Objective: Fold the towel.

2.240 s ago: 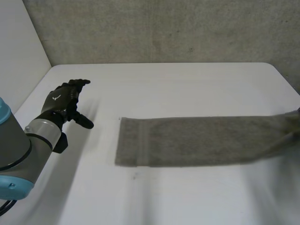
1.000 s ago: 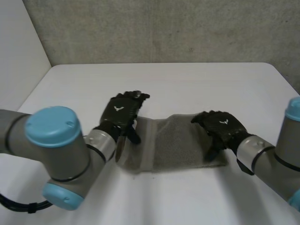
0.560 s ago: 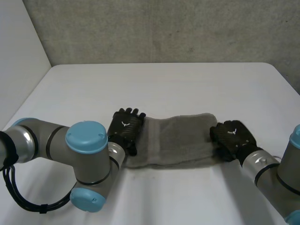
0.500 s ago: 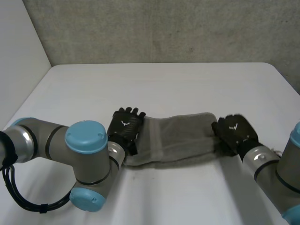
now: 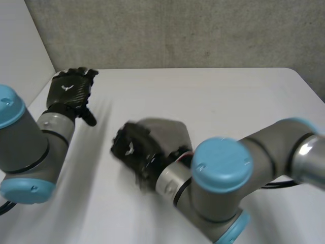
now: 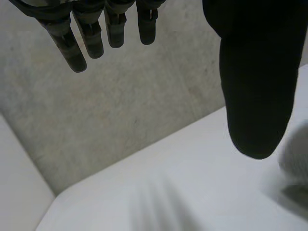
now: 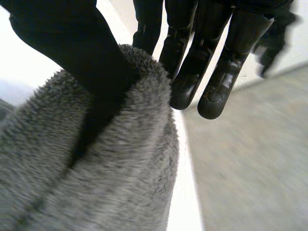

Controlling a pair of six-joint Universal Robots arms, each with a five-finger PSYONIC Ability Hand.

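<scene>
The grey towel lies bunched and doubled over near the middle of the white table. My right hand sits at the towel's left side, its arm reaching across from the right. In the right wrist view the thumb presses into the towel's fluffy edge with the fingers curled over the other side, pinching it. My left hand hovers at the table's far left, apart from the towel. Its fingers are straight, its thumb is spread, and it holds nothing.
A grey concrete wall runs behind the table. A white panel borders its left side. The table's right corner is rounded. A blurred bit of towel shows beyond the left thumb.
My right hand has swept the towel's right end across to the left, doubling it over. My left hand has lifted off the towel's left end and pulled back to the far left.
</scene>
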